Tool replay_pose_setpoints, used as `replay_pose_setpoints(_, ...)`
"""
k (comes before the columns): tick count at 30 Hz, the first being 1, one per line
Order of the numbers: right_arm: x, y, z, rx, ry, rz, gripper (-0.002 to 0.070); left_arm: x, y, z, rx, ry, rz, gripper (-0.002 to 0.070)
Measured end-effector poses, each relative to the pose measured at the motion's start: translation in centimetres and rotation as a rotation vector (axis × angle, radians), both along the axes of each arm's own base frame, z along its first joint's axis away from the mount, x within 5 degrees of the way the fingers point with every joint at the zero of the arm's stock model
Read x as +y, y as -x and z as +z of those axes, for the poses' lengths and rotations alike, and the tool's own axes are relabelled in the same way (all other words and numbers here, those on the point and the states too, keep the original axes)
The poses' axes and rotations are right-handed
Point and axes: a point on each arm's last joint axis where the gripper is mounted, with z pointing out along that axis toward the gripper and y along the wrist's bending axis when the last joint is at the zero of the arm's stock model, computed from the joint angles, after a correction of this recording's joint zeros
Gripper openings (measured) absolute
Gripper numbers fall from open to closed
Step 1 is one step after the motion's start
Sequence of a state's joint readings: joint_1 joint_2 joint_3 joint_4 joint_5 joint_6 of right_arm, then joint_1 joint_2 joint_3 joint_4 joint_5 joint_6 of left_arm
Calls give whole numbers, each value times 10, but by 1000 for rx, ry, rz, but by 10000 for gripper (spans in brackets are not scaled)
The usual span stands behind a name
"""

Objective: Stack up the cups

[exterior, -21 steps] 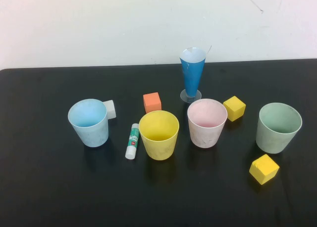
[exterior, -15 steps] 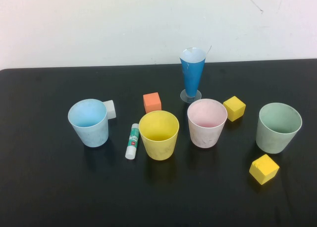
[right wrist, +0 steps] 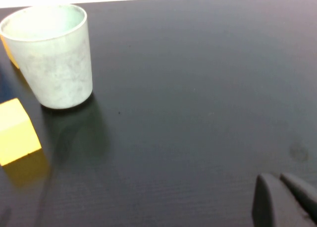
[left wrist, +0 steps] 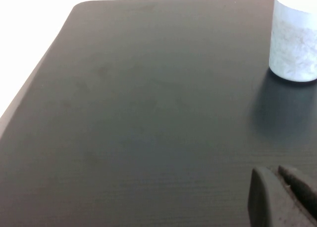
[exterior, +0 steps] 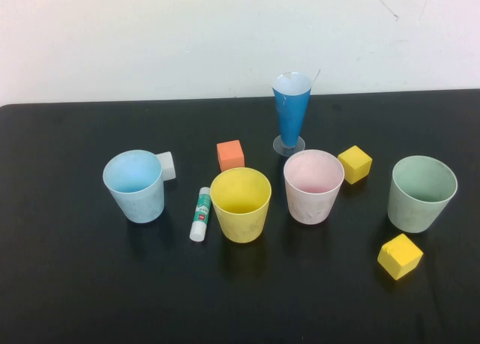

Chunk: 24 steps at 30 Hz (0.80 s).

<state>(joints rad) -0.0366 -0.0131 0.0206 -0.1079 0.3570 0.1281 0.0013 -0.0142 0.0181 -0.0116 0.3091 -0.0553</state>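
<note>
The high view looks down at an angle from the robot's own side across the black table [exterior: 67, 284] toward a pale wall [exterior: 150, 37], far enough back to take in all the cups in a row.

The left wrist view sits low and close over the table, facing along its bare surface to a rounded far corner; the left end effector [left wrist: 285, 197] edges into the frame, fingers together, and the light blue cup [left wrist: 294, 41] shows at one side.

The right wrist view is likewise low and near, with the right end effector [right wrist: 282, 200] closed at its edge. It shares with the high view the pale green cup [right wrist: 52, 56] and a yellow block [right wrist: 15, 133].
</note>
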Motion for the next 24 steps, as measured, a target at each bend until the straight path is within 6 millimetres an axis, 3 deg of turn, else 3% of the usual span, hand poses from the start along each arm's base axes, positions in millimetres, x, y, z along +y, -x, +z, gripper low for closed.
replay_pose_setpoints(19, 0, 0, 0, 0, 1, 0, -2, 0, 0, 0, 0, 0, 0, -1)
replay_pose_setpoints(24, 1, -3, 7, -102, 6, 10, -2, 1, -3, 13, -154, -41, -1, -1)
